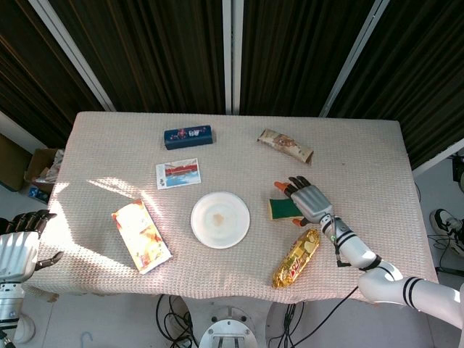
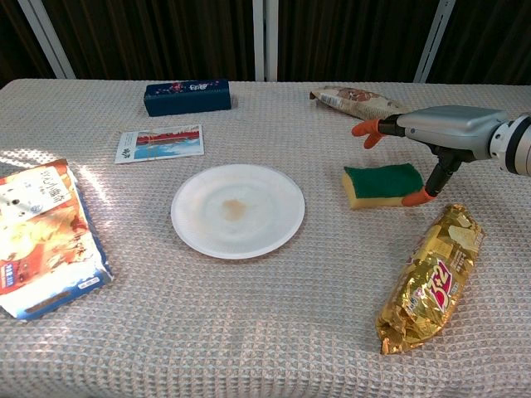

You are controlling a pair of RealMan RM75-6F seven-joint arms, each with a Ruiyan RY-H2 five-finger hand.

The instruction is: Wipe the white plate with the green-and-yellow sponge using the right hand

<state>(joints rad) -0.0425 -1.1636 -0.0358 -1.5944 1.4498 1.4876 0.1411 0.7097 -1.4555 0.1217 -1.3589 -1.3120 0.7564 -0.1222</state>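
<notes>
Left hand [image 1: 22, 243] sits off the table's left edge, low in the head view, holding nothing; fingers look loosely curled, though the view is too small to tell how far. On the woven tablecloth [image 2: 249, 332], far left: a flat orange-and-white snack bag [image 2: 41, 236] lying at an angle. Behind it, a small picture card [image 2: 160, 143], and further back a dark blue box [image 2: 187, 96]. Centre: white plate [image 2: 238, 210], flat on the cloth, with a brownish smear [image 2: 235, 209] in the middle. Right of the plate, apart from it: green-and-yellow sponge [image 2: 382, 184], green face up, yellow layer below, lying flat. Right hand [image 2: 444, 133] hovers over the sponge's right end, fingers spread and released; one orange fingertip [image 2: 415, 197] is down at the sponge's right edge, apparently touching it, another fingertip [image 2: 365, 133] is raised behind. Back right: brown snack packet [image 2: 357, 101]. Front right, near the sponge: gold foil snack bag [image 2: 431, 278], lying diagonally.
</notes>
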